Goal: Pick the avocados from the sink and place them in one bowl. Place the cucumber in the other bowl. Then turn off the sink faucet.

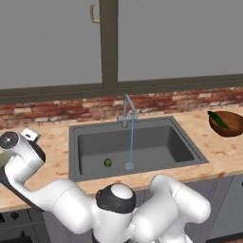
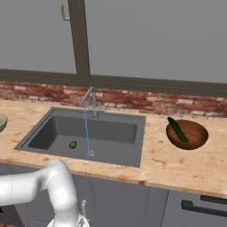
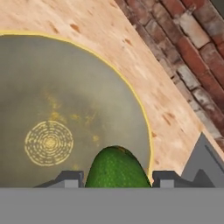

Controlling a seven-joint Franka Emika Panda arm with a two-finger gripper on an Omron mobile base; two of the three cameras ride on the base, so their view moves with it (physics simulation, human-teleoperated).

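My gripper (image 3: 116,178) is shut on a bright green avocado (image 3: 116,168), held just above the speckled inside of the olive-yellow bowl (image 3: 65,96), near its rim. That bowl's edge (image 2: 1,122) shows at the far left of the counter. A second avocado (image 1: 108,163) (image 2: 73,144) lies on the sink (image 1: 152,142) (image 2: 115,128) floor, left of the drain. The dark cucumber (image 1: 219,118) (image 2: 177,129) leans inside the brown bowl (image 1: 230,127) (image 2: 195,136) right of the sink. The faucet (image 1: 127,109) (image 2: 91,98) pours a thin water stream onto the drain.
A red brick backsplash (image 2: 155,103) runs behind the wooden counter (image 2: 177,164). Grey windows with a dark frame post (image 1: 109,42) rise above it. My white arm (image 1: 42,190) bends low to the left across the counter's front edge.
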